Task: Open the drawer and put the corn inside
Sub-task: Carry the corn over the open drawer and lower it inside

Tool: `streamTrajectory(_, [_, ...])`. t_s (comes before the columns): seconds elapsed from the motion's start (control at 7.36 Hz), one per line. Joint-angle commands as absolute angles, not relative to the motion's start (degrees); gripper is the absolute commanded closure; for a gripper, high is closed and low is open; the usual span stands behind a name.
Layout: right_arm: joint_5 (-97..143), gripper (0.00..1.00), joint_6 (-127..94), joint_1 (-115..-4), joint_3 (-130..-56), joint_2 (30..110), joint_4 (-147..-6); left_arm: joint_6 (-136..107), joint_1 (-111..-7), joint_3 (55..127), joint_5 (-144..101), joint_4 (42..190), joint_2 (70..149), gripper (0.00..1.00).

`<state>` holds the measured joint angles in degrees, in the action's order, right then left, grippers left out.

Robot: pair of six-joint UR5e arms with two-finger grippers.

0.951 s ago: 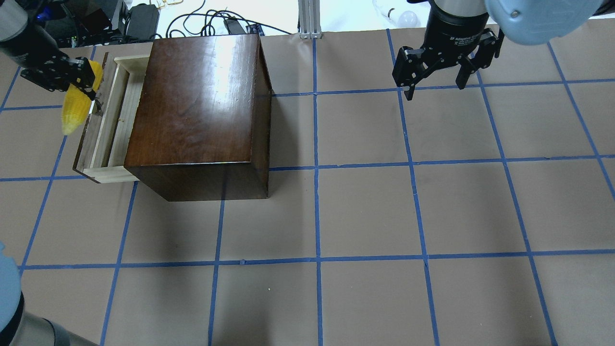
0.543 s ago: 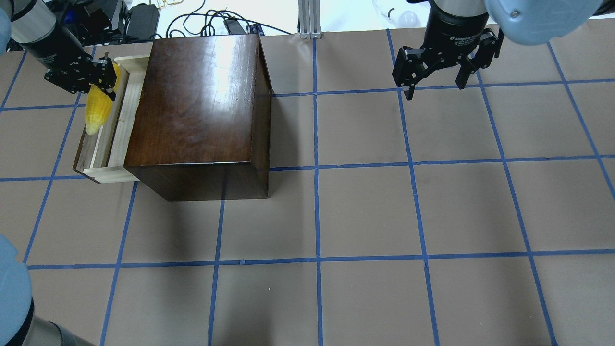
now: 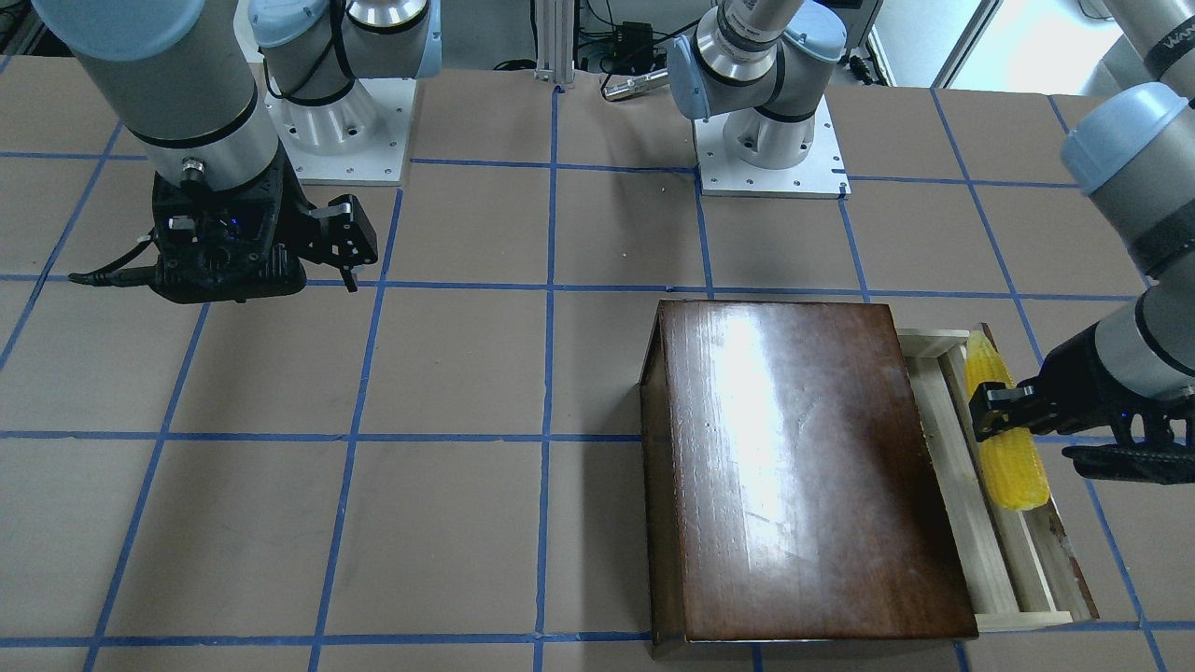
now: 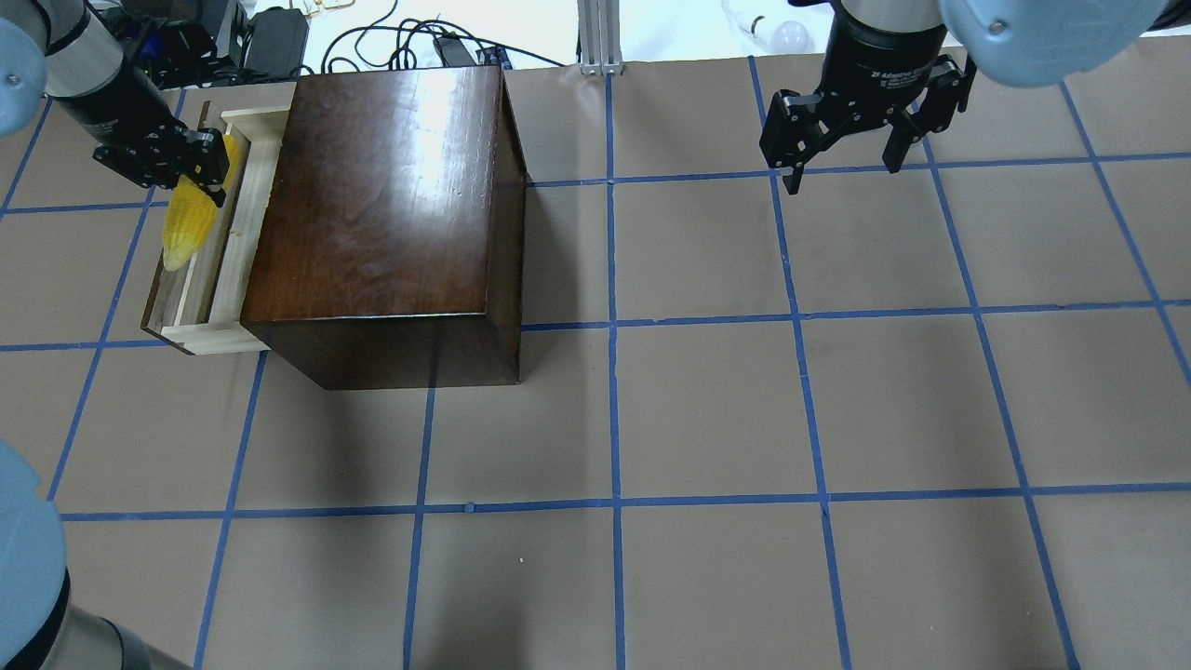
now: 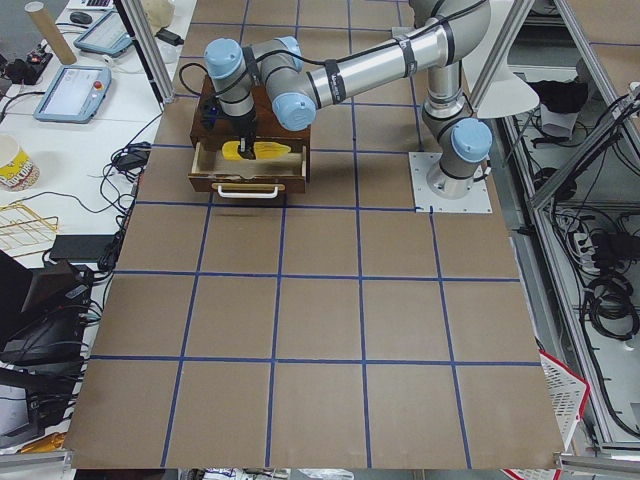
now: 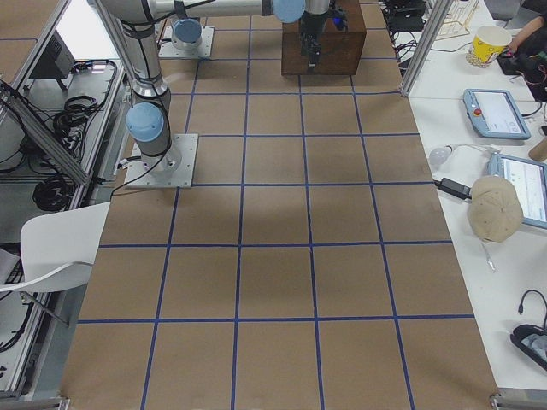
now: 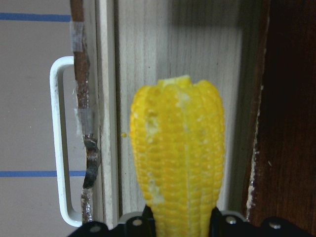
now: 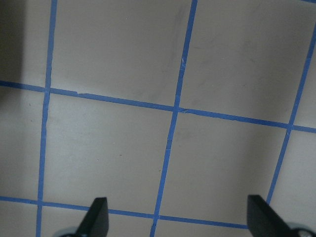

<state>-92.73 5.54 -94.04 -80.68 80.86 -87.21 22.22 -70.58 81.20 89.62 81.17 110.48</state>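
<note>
The drawer (image 4: 228, 251) of pale wood is pulled out of the dark-brown box (image 4: 381, 214) at the table's far left; it also shows in the front view (image 3: 1013, 560) and the left wrist view (image 7: 173, 49). My left gripper (image 4: 200, 172) is shut on the yellow corn (image 4: 186, 223) and holds it lengthwise over the open drawer, above its walls (image 3: 1004, 439). In the left wrist view the corn (image 7: 177, 158) hangs above the drawer floor. My right gripper (image 4: 842, 167) is open and empty, hovering over the table at the far right (image 3: 345, 247).
The drawer's white handle (image 7: 57, 143) sticks out on its dark front panel (image 4: 158, 302). Cables and equipment (image 4: 279, 37) lie beyond the table's far edge. Blue tape lines (image 4: 614, 326) grid the brown table.
My left gripper has carried the corn rightward, from outside the drawer's front panel to over the open drawer, and kept it in line with the drawer. The right arm has not moved.
</note>
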Motion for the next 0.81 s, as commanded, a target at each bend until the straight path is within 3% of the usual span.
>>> streamTrajectory(0.0, [-92.72, 0.00, 5.54, -94.04, -80.68, 80.86, -87.19, 22.41, -70.49, 82.26, 90.26, 79.89, 110.48, 1.00])
streamTrajectory(0.14, [-92.72, 0.00, 5.54, -94.04, -80.68, 80.86, -87.19, 22.24, -70.40, 82.35, 90.26, 79.98, 110.57, 0.80])
streamTrajectory(0.27, [-92.72, 0.00, 5.45, -94.04, -80.68, 80.86, -87.19, 22.24, -70.40, 82.44, 90.26, 79.98, 110.74, 0.37])
streamTrajectory(0.41, [-92.72, 0.00, 5.54, -94.04, -80.68, 80.86, -87.19, 22.06, -70.40, 82.79, 90.26, 80.07, 110.83, 0.19])
streamTrajectory(0.68, [-92.72, 0.00, 5.54, -94.04, -80.68, 80.86, -87.19, 21.97, -70.31, 82.88, 90.26, 80.07, 110.83, 0.16])
